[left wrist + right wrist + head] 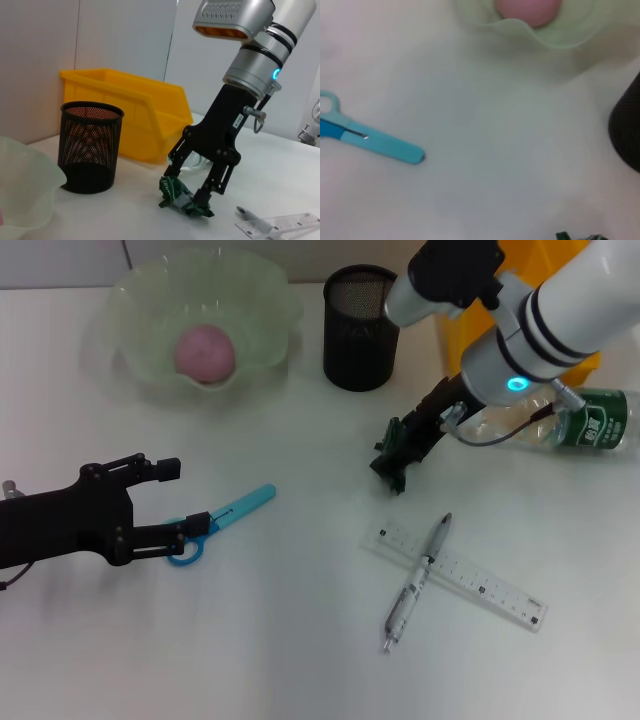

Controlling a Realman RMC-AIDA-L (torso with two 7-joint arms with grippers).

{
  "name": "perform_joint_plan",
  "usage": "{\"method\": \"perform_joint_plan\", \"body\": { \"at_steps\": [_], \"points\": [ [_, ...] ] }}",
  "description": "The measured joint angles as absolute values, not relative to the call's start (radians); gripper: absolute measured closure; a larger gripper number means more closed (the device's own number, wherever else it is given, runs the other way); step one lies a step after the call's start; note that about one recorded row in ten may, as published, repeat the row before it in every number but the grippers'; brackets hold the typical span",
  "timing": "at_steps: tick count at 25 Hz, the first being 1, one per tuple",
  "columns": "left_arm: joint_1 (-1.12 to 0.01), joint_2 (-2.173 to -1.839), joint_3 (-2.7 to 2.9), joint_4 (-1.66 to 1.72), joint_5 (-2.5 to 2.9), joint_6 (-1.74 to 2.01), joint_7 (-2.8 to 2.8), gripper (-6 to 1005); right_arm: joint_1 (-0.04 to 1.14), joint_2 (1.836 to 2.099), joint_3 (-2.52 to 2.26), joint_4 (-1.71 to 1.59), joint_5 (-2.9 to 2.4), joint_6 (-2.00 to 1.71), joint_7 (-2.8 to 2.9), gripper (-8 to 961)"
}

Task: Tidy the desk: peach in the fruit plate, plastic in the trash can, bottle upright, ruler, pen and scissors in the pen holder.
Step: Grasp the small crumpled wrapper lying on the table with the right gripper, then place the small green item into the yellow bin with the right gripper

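A crumpled green plastic (176, 192) lies on the table with my right gripper (186, 186) open over it, a short way in front of the black mesh pen holder (360, 328). The pink peach (205, 352) sits in the pale green fruit plate (262, 300). Blue scissors (232, 512) lie at the left; my left gripper (188, 497) is open, its lower finger over their handle. The pen (416, 580) lies crossed over the clear ruler (470, 580). On its side at the right edge rests the green-labelled bottle (592, 422), behind my right arm.
A yellow bin (130, 107) stands to the right of the pen holder at the back right. The fruit plate's rim (560, 39) and the scissors (375, 142) also show in the right wrist view. Bare white tabletop stretches across the front.
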State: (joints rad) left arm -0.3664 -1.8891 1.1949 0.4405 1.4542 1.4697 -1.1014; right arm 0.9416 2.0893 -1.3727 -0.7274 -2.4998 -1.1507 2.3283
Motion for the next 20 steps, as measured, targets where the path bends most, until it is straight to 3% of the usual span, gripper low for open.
{"method": "perform_joint_plan", "body": {
  "at_steps": [11,16,20],
  "points": [
    [-0.365,-1.891,1.184,0.44,1.454,1.485,-1.101,139,0.946,2.089,-1.412,-0.688,-2.498,-1.107,2.331,179],
    [-0.365,-1.891,1.176,0.44,1.454,1.49,-1.1,139,0.939,2.087,-1.407,-0.7,-2.497,-1.11,2.331,408],
    [-0.365,-1.891,1.171,0.44,1.454,1.492,-1.096,139,0.937,2.084,-1.402,-0.7,-2.497,-1.122,2.331,488]
  ]
}}
